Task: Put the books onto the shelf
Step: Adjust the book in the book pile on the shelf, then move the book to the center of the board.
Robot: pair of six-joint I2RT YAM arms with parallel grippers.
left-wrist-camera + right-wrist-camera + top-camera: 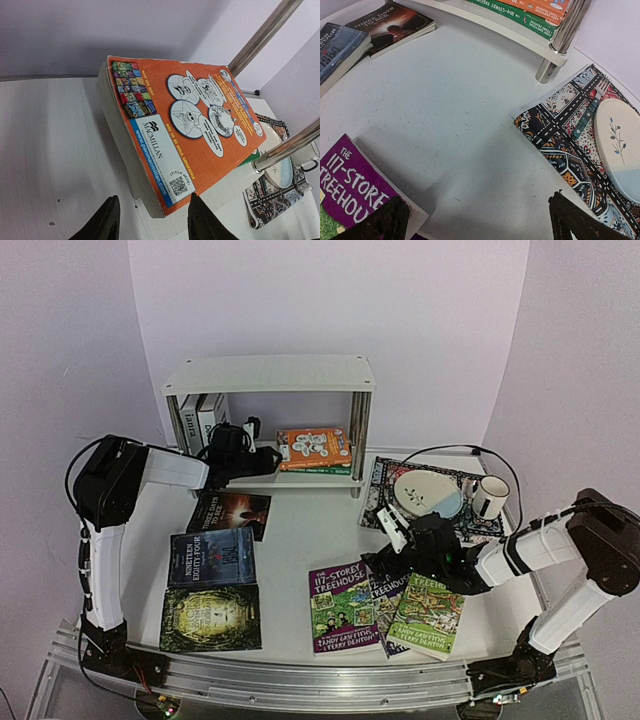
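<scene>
Books wait in 2 clusters on the white table in front of the shelf, a white 2-tier unit on chrome posts. On the shelf's lower board an orange paperback lies flat, back cover up, on top of a green 104-Storey Treehouse paperback, both toward the shelf's right-hand post as seen from above. 2 white hardbacks stand upright at the lower board's opposite end. The left gripper reaches into the lower tier between them, its jaws parted at the orange paperback's near corner and gripping nothing. In front of the shelf's left half lie 3 dark-covered books: a black paperback nearest the shelf, a Nineteen Eighty-Four in front of it, and a dark green one farthest out. In front of the shelf's right half sit a purple 117-Storey Treehouse, a partly covered Treehouse volume and a green one. The right gripper hovers over these, jaws spread wide and empty. Just right of the shelf, a patterned mat carries a plate, a fork and a mug.
</scene>
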